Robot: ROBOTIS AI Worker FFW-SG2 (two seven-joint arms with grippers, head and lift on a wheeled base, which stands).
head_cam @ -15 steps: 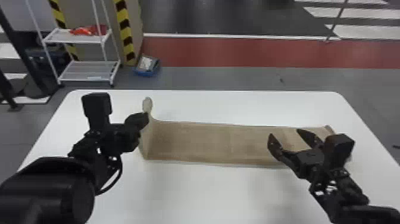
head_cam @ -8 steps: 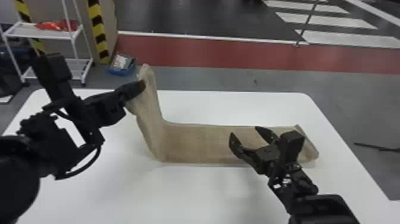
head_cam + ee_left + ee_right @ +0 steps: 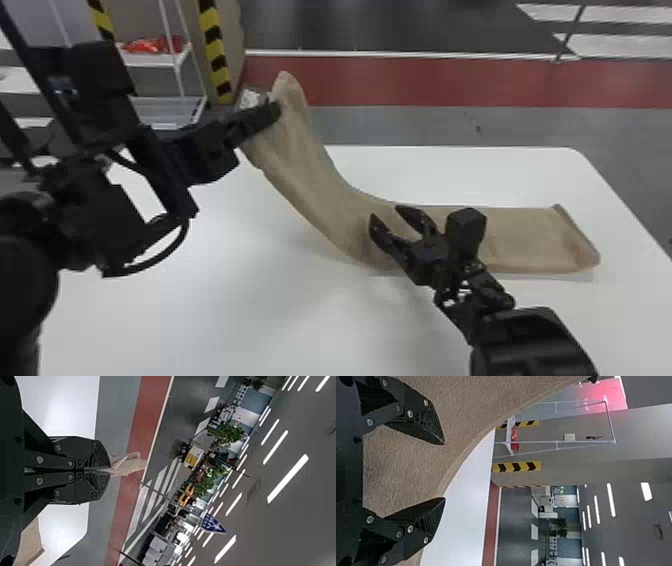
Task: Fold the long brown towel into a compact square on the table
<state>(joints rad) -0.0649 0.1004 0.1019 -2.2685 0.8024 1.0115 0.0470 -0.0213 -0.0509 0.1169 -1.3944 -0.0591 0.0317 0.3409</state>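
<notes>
The long brown cloth towel [image 3: 525, 235] stretches across the big white round-cornered table [image 3: 250, 310], its right part flat on the tabletop, its left part sloping up well above it. Above the table's left side, the black, flat-fingered left gripper [image 3: 277, 107] pinches the raised end, a bit of cloth poking past the tips. Over the table's middle, the black two-fingered right gripper [image 3: 386, 211] has its fingers about half open.

Bright ceiling strips [image 3: 287, 479], soft faint shadow [image 3: 310, 265] on table [image 3: 480, 172], pinkish-red glow [image 3: 609, 395]
</notes>
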